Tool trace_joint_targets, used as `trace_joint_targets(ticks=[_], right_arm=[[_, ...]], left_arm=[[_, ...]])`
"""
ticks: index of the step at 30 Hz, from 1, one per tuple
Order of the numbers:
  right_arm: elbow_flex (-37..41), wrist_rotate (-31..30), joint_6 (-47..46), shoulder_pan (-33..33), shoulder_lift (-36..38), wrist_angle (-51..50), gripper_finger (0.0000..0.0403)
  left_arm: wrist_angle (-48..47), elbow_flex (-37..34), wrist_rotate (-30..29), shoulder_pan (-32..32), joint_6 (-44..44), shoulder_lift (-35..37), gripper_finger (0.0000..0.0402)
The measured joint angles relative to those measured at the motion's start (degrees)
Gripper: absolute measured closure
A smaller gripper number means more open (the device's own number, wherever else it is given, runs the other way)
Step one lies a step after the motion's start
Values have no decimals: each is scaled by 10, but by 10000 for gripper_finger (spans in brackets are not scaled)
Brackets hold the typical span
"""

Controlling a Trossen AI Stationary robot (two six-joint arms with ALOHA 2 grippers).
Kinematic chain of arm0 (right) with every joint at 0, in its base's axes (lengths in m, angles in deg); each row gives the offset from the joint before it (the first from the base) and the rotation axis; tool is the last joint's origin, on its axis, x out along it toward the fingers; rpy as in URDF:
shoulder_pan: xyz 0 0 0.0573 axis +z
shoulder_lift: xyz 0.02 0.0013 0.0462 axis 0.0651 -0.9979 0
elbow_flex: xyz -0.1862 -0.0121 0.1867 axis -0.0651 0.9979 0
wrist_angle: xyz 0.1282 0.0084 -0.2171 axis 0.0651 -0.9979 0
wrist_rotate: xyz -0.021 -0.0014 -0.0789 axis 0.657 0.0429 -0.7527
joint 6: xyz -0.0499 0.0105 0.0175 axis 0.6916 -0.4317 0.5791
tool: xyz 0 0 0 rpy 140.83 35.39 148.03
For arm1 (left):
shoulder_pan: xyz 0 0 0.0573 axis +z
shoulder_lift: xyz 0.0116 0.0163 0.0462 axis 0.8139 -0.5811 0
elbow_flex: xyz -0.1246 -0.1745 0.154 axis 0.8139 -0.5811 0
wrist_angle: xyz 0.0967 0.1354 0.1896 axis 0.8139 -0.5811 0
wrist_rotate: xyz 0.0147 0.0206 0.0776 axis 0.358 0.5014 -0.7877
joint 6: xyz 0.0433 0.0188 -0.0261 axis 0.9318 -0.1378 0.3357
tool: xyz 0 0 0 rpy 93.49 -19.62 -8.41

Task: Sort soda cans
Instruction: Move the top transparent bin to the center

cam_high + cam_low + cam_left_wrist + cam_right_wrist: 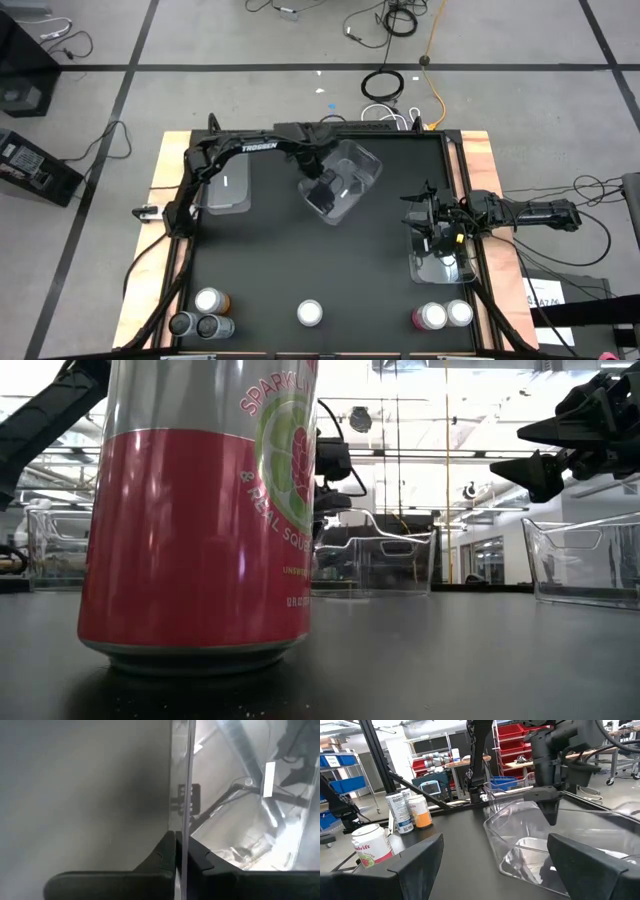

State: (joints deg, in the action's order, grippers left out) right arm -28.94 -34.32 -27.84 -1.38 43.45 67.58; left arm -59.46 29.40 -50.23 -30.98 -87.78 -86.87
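Six soda cans stand upright along the table's near edge. An orange one [212,300] and two silver ones [195,325] are near the left corner. A red-pink one [310,313] [195,510] stands in the middle, and two more [445,316] on the right. My left gripper [322,188] [181,845] is over the middle clear bin [345,178], shut on its wall. My right gripper [437,228] [495,850] hangs open above the far part of the right clear bin [442,265], touching nothing. My left gripper pinches the middle bin's clear side wall [189,815] at its top edge, one finger [160,857] inside the bin and the other outside. The fingers come from above, pointing down. The bin sits askew to the table's edges; in the low view its base [375,590] shows at table level.
A third clear bin [226,188] sits at the far left under my left arm. The black table top is open between the bins and the row of cans. Cables run along the table's left and right wooden borders [480,160].
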Motion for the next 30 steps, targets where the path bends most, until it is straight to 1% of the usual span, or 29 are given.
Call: trace_joint_targets(ticks=[5,12,16,20,25,30], right_arm=[[0,0,0,0,0,0,53],[0,0,0,0,0,0,53],[0,0,0,0,0,0,53],[0,0,0,0,0,0,53],[0,0,0,0,0,0,53],[0,0,0,0,0,0,53]], left_arm=[[1,0,0,-45,-103,2,394],[0,-1,-7,-113,-207,15,396],[-3,-1,-35,-144,-265,23,396],[-9,-1,-44,-170,-309,23,396],[-41,-1,-75,-207,-349,24,396],[-91,-1,-97,-253,-420,31,396]])
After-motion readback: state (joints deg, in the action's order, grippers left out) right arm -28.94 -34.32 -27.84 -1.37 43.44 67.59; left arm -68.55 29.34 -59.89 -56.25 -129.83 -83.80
